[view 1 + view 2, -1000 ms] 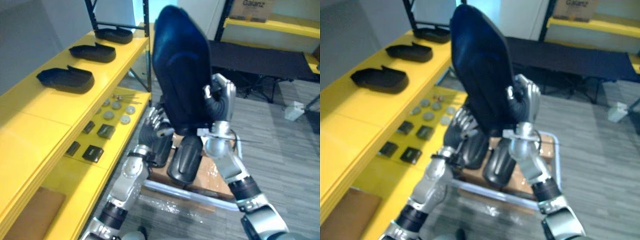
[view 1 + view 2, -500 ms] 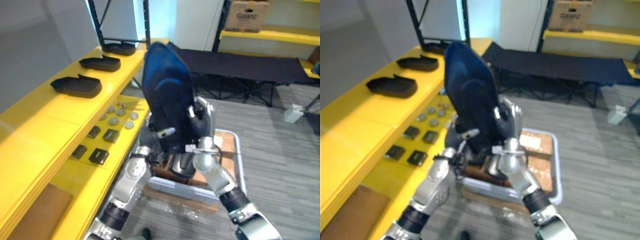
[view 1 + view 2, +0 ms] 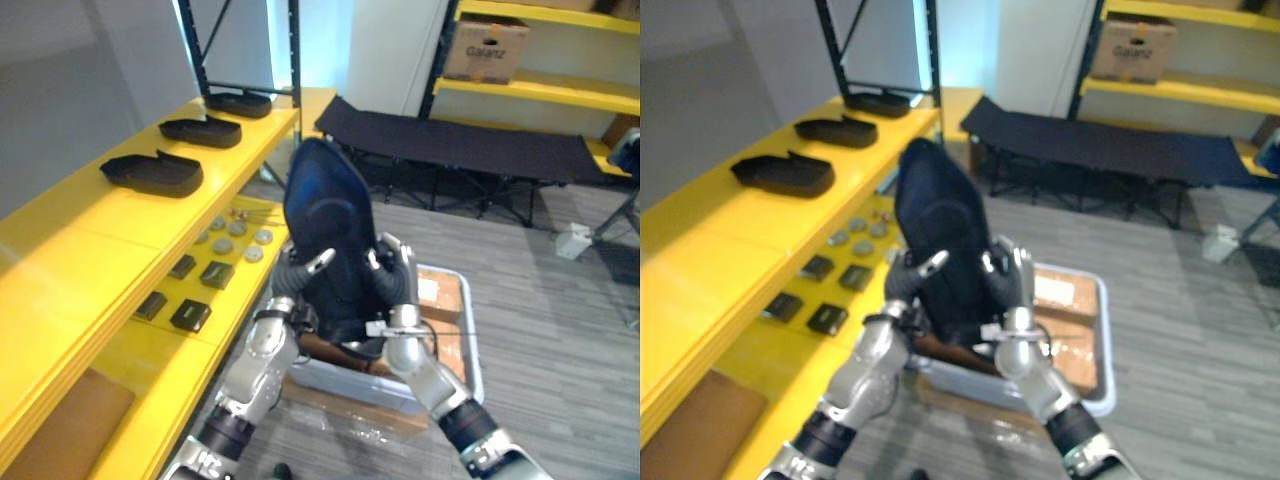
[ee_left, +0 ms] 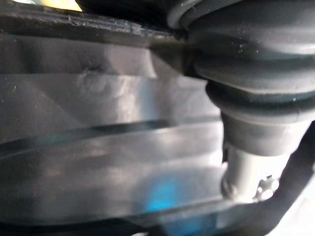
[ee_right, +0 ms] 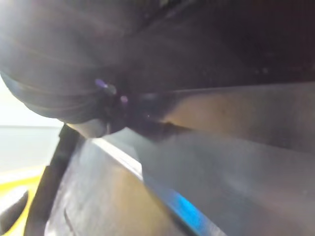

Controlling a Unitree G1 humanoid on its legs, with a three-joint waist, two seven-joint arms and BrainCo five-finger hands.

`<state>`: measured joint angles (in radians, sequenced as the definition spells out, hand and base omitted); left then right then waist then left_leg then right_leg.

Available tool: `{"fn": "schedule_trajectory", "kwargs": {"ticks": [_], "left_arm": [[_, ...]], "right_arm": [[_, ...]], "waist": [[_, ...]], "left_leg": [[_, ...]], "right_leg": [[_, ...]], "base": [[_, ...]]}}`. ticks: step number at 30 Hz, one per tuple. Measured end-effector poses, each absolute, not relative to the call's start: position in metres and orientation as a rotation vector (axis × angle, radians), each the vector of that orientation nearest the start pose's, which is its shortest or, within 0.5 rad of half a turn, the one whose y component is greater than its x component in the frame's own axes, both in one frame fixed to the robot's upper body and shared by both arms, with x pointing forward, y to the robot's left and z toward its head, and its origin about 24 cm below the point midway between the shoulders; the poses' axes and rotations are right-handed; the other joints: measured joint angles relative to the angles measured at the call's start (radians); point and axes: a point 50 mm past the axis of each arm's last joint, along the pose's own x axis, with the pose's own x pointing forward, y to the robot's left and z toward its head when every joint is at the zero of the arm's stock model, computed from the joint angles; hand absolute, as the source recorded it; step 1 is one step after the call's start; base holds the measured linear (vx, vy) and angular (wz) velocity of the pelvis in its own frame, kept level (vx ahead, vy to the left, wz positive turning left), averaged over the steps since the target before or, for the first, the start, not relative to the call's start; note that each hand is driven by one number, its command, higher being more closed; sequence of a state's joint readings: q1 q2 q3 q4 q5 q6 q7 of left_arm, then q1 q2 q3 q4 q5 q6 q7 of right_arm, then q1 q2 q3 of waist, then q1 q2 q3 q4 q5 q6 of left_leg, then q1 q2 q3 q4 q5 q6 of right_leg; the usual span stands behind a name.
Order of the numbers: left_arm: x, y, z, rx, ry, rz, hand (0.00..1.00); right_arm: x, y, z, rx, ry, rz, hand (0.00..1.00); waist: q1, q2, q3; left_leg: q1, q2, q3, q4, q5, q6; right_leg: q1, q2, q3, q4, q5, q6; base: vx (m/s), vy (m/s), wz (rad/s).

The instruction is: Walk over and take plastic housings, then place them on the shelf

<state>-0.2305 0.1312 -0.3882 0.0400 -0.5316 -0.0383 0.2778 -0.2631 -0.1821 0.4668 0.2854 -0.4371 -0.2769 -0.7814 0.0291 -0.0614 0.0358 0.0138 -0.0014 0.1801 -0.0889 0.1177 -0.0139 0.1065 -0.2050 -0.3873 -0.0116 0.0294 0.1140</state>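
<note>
Centre of frame, head views: 1 large dark plastic housing stands upright, narrow end up, clasped between both hands. Left hand sits against its lower left edge, with a silver finger curled onto the front face. Right hand is on the lower right edge, fingers wrapped over the rim. Both hands grip the housing, neither slack. Up close in the left wrist view, the housing's smooth dark wall lies right against that hand's ribbed cover. The held piece is above the near end of a grey bin, just below and right of centre, with brown cardboard inside. A yellow shelf runs along the left side from lower left to upper centre. On its top board 3 more dark housings lie flat in a row, apart from each other: near housing, middle housing, far housing. The held housing is clear of the shelf, to the right of it. The lower board carries small round discs and black square parts. Upper right: a black cot on the floor and a cardboard box on another yellow rack.
</note>
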Motion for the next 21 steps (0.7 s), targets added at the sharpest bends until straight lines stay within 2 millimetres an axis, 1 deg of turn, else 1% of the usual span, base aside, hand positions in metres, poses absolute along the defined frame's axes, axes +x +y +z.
{"fn": "schedule_trajectory", "kwargs": {"ticks": [9, 18, 21], "left_arm": [[0.2805, 0.0842, 0.0721, -0.327, 0.0, -0.194, 1.0], [0.281, 0.0888, 0.0716, -0.308, -0.004, -0.225, 1.0], [0.2811, 0.089, 0.0707, -0.332, 0.007, -0.24, 1.0]], "right_arm": [[0.2704, -0.0853, 0.0631, -0.506, -0.511, -0.159, 1.0], [0.268, -0.0822, 0.0628, -0.498, -0.522, -0.167, 1.0], [0.2678, -0.082, 0.0632, -0.497, -0.525, -0.167, 1.0]], "waist": [[0.0, 0.0, -0.001], [0.0, -0.001, -0.002], [0.0, -0.001, -0.002]], "left_leg": [[-0.012, 0.021, -0.005, 0.0, 0.012, -0.009], [-0.015, 0.023, -0.005, 0.001, 0.014, -0.009], [-0.015, 0.023, -0.005, 0.001, 0.014, -0.009]], "right_leg": [[-0.002, 0.02, -0.001, -0.02, 0.016, -0.014], [0.001, 0.024, -0.001, -0.034, 0.026, -0.015], [0.001, 0.024, -0.001, -0.035, 0.026, -0.015]], "base": [[-0.02, 0.003, -0.01], [0.0, 0.0, 0.0], [0.0, 0.0, 0.0]]}}
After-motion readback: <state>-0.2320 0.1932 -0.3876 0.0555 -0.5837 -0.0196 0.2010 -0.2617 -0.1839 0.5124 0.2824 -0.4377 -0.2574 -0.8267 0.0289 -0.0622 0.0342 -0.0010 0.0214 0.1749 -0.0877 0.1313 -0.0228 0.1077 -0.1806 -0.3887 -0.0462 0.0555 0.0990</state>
